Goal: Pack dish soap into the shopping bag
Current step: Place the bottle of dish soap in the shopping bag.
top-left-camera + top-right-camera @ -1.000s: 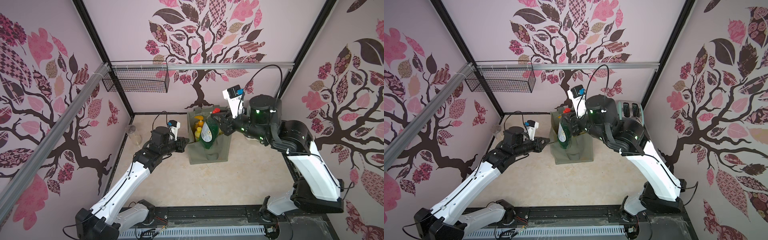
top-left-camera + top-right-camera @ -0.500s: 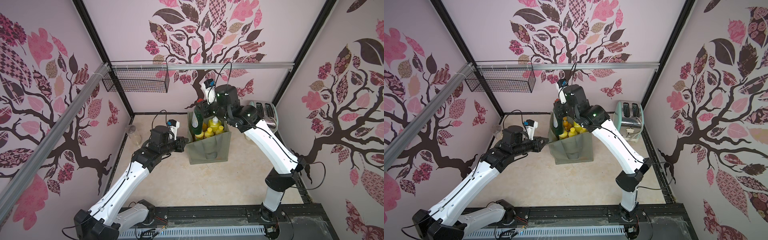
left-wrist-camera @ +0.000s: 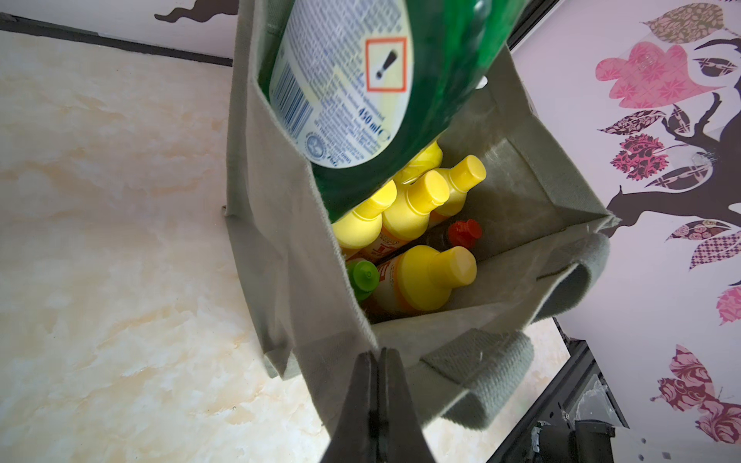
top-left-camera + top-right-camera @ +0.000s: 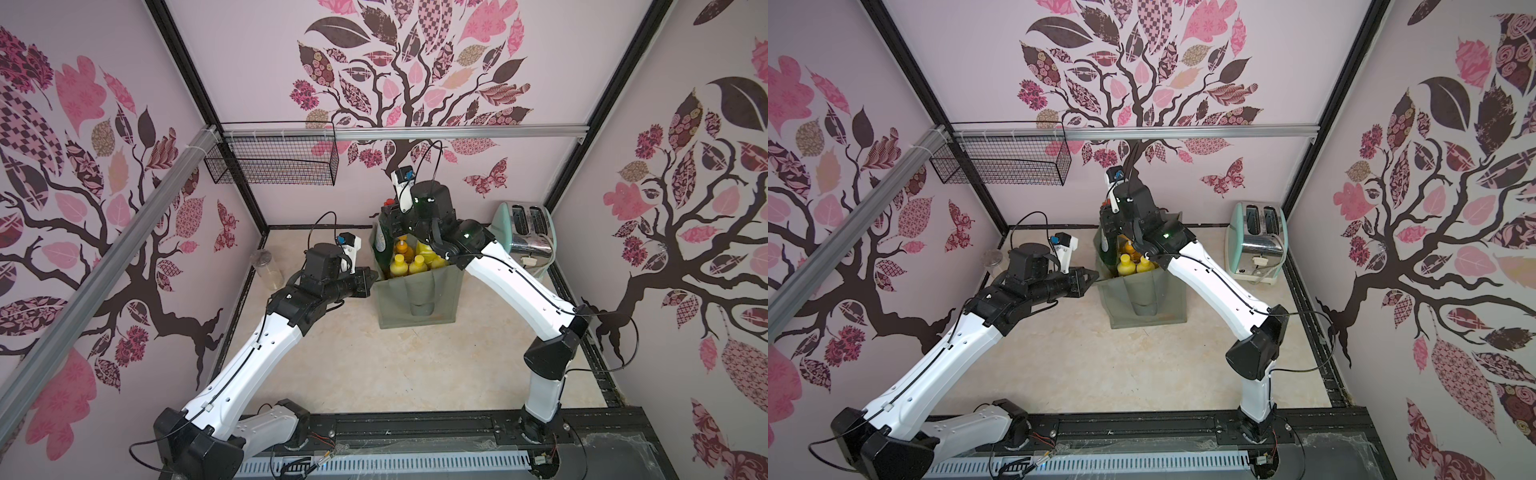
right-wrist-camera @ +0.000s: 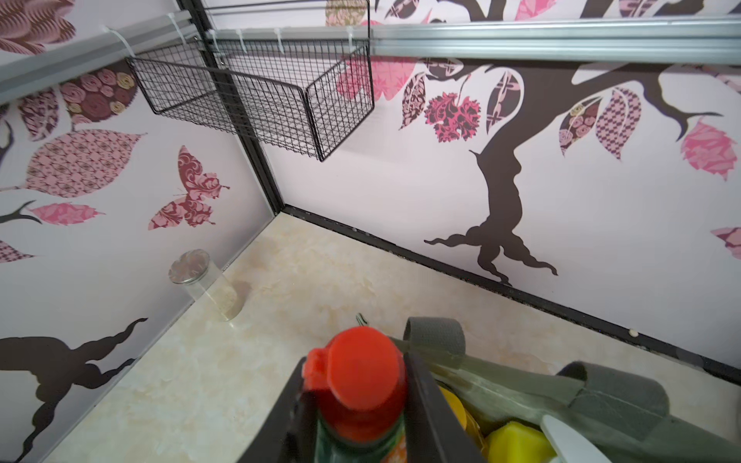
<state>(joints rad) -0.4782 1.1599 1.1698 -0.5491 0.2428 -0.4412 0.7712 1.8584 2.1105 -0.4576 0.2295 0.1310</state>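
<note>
The grey-green shopping bag point(image 4: 415, 299) point(image 4: 1148, 299) stands open at the middle back of the table. My right gripper point(image 5: 357, 385) point(image 4: 390, 220) is shut on the neck of a green dish soap bottle point(image 3: 361, 80) point(image 4: 380, 245) with a red cap point(image 5: 357, 373). The bottle hangs tilted, its base inside the bag's far-left corner. Below it stand several yellow-capped bottles point(image 3: 417, 200), a green-capped one point(image 3: 363, 276) and a red-capped one point(image 3: 464, 232). My left gripper point(image 3: 379, 354) point(image 4: 371, 276) point(image 4: 1094, 275) is shut on the bag's near-left rim.
A clear glass jar point(image 4: 268, 268) point(image 5: 204, 284) with a metal lid stands by the left wall. A mint toaster point(image 4: 528, 232) sits right of the bag. A black wire basket point(image 4: 274, 160) hangs on the back wall rail above the left corner.
My right arm has swung down and left, carrying the green bottle from above the bag's middle into its far-left corner. The left arm has stayed put.
</note>
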